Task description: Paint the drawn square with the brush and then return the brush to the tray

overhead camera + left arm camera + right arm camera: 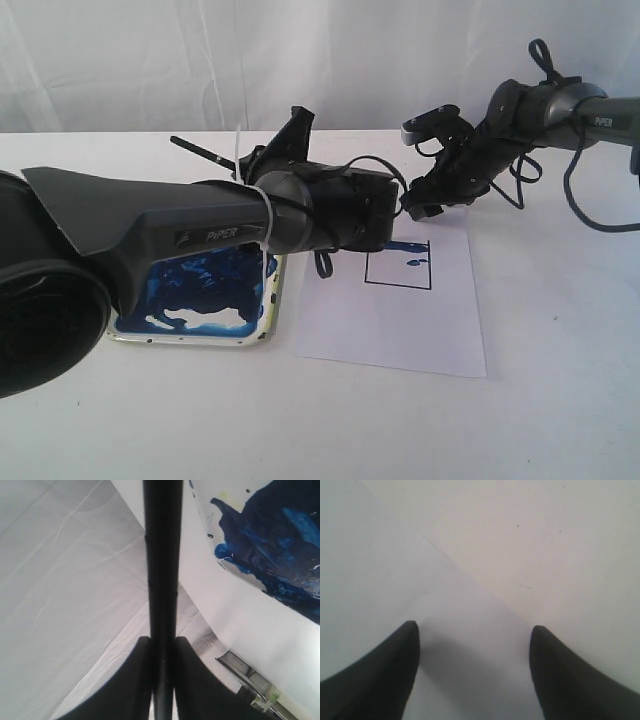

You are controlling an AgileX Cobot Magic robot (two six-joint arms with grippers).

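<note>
My left gripper is shut on the brush, whose black shaft runs straight between the fingers. In the exterior view the left gripper is above the tray's far end. The brush's handle end sticks out to the back left, and its tip is hidden behind the wrist. The drawn square on the white paper has a blue streak along its top edge and small blue spots inside. The tray, smeared with dark blue, lies under the left arm. My right gripper hovers open and empty over the paper's far edge.
The left arm's thick forearm crosses the front left and covers much of the tray. The right arm reaches in from the back right, with cables hanging from it. A white curtain backs the white table.
</note>
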